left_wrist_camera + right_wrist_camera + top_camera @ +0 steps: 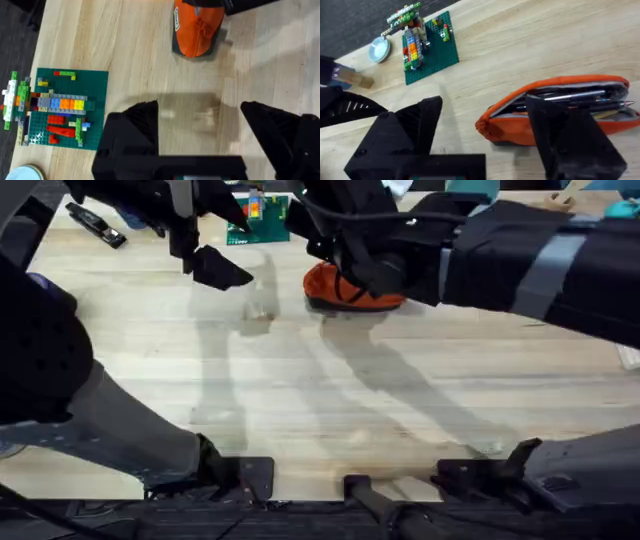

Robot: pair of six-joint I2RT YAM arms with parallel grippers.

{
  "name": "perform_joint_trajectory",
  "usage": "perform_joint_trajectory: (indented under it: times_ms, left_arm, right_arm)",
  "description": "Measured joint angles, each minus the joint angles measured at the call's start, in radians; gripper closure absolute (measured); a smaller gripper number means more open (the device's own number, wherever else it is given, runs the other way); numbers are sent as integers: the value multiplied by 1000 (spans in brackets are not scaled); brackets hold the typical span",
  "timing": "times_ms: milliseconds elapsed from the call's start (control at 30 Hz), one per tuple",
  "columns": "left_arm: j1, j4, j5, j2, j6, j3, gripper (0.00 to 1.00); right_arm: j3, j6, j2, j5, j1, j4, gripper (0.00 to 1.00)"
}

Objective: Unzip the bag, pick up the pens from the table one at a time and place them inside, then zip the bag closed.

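the bag (555, 112) carries a small rectangular label near one end, seen in the left wrist view, but its writing is too small to read. in the overhead view the bag (352, 288) lies on the worktop (330, 400) at about 12 o'clock from the middle, its long axis running roughly 9 to 3 o'clock, much of it covered by the right arm. the right wrist view shows the zipper open along the top, the mouth gaping, and slim pens (580, 97) lying lengthwise inside, parallel to the bag's long axis; how many i cannot tell for sure. the right claw (485, 135) hangs just over the bag's open end, its black fingers set wide with nothing between them, one finger in front of the bag's near side. the left claw (200, 130) hovers above bare worktop at about 11 o'clock in the overhead view, near the bag but apart from it, also spread wide and holding nothing. a green brick baseplate (67, 107) with coloured brick models sits toward 12 o'clock at the worktop's far edge, beside a small pale dish (379, 50). a black stapler (96, 225) lies at the far 10 o'clock corner.
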Motion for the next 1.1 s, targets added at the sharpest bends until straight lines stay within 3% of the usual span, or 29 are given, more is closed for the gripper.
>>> perform_joint_trajectory:
  times_ms: [500, 767, 1100]
  left_arm:
    - [0, 0, 0, 0, 0, 0, 7]
    - [0, 0, 0, 0, 0, 0, 7]
    - [0, 0, 0, 0, 0, 0, 8]
  right_arm:
    - [0, -6, -19, 0, 16, -110, 6]
    - [0, -134, -93, 0, 89, -140, 6]
    - [0, -265, -97, 0, 202, -187, 6]
